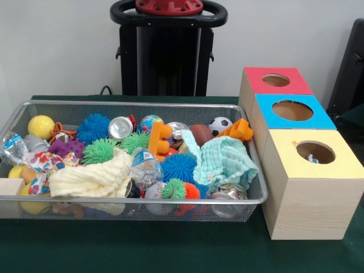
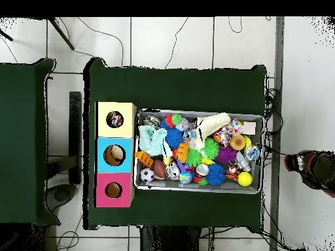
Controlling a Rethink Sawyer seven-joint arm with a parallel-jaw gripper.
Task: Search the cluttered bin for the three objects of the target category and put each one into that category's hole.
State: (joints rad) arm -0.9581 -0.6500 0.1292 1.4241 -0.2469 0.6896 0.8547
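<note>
The wire mesh bin (image 1: pixel 142 104) stands on the green table, full of toys; it also shows in the overhead view (image 2: pixel 196 112). A cream knitted cloth (image 1: pixel 91 179) lies at its front left, and shows overhead (image 2: pixel 214 124). A white cloth with coloured dots (image 1: pixel 42 166) lies at the left end, and shows overhead (image 2: pixel 226 135). A mint cloth (image 1: pixel 224 162) lies at the right end, nearest the boxes, and shows overhead (image 2: pixel 152 139). The yellow-topped box's hole (image 1: pixel 315 152) is just right of the bin, with something small and coloured inside; it also shows overhead (image 2: pixel 115 119). The gripper shows only in the overhead view.
Blue-topped (image 1: pixel 292 110) and red-topped (image 1: pixel 276 80) boxes stand behind the yellow one. Spiky balls, orange blocks (image 1: pixel 159 139), a can (image 1: pixel 120 127) and small balls fill the bin. The robot's pedestal (image 1: pixel 168 51) stands behind it. The red and black gripper (image 2: pixel 311 167) shows off the table's edge.
</note>
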